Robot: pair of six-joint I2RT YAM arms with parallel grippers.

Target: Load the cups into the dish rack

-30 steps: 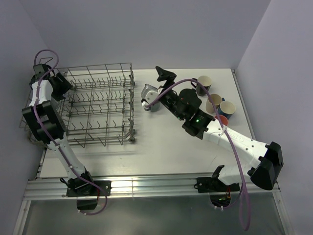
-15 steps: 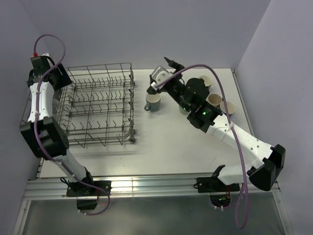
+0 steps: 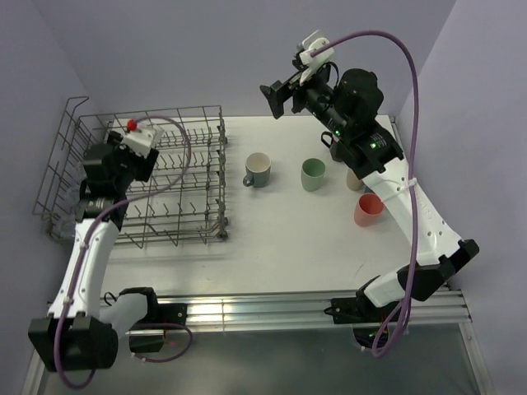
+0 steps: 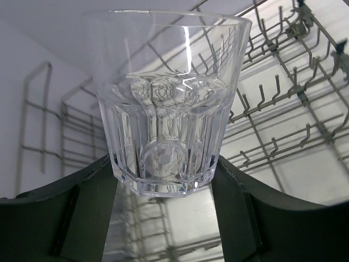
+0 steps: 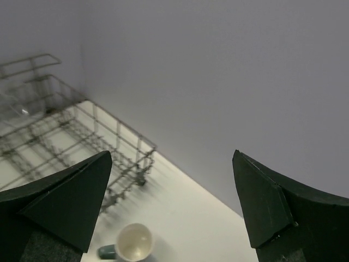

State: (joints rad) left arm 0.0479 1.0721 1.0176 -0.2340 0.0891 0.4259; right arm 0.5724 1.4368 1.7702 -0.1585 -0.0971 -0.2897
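Observation:
My left gripper (image 4: 163, 188) is shut on the base of a clear glass tumbler (image 4: 163, 98) and holds it above the left part of the grey wire dish rack (image 4: 283, 103). In the top view the left gripper (image 3: 97, 173) is over the rack (image 3: 177, 177); the glass is hard to make out there. My right gripper (image 3: 280, 92) is open and empty, raised high near the back wall. Its wrist view (image 5: 172, 154) shows a grey-blue mug (image 5: 128, 245) below and the rack (image 5: 65, 136). On the table stand the grey-blue mug (image 3: 258, 170), a green mug (image 3: 313, 174) and a coral cup (image 3: 368, 210).
A beige cup (image 3: 356, 181) and a dark cup (image 3: 328, 141) are partly hidden behind the right arm at the back right. The rack has tall wire sides (image 3: 62, 156) on the left. Walls close in at the back and on both sides.
The right gripper rose from beside the grey-blue mug to high near the back wall, uncovering the green mug. The left arm swung from the rack's far left corner to over the rack.

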